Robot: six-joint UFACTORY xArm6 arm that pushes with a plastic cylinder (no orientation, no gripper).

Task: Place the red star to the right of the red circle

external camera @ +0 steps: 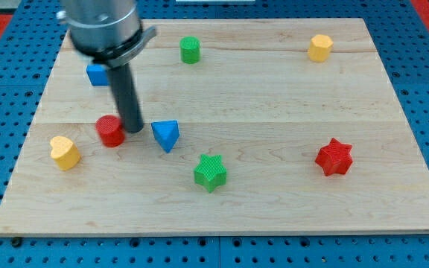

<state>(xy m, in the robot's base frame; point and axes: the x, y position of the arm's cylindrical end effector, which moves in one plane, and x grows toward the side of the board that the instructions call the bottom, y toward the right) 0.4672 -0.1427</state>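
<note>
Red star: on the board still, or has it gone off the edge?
On the board. The red star sits flat on the wooden board near the view's right, inside the edge, far from the red circle and my tip.

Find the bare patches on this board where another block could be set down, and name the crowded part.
Free: the middle, between green cylinder, yellow hexagon and red star. Crowded: the view's left, where my tip sits between red circle and blue triangle.

My tip (133, 130) just beside red circle (111, 131); red star (334, 157) well apart.
</note>
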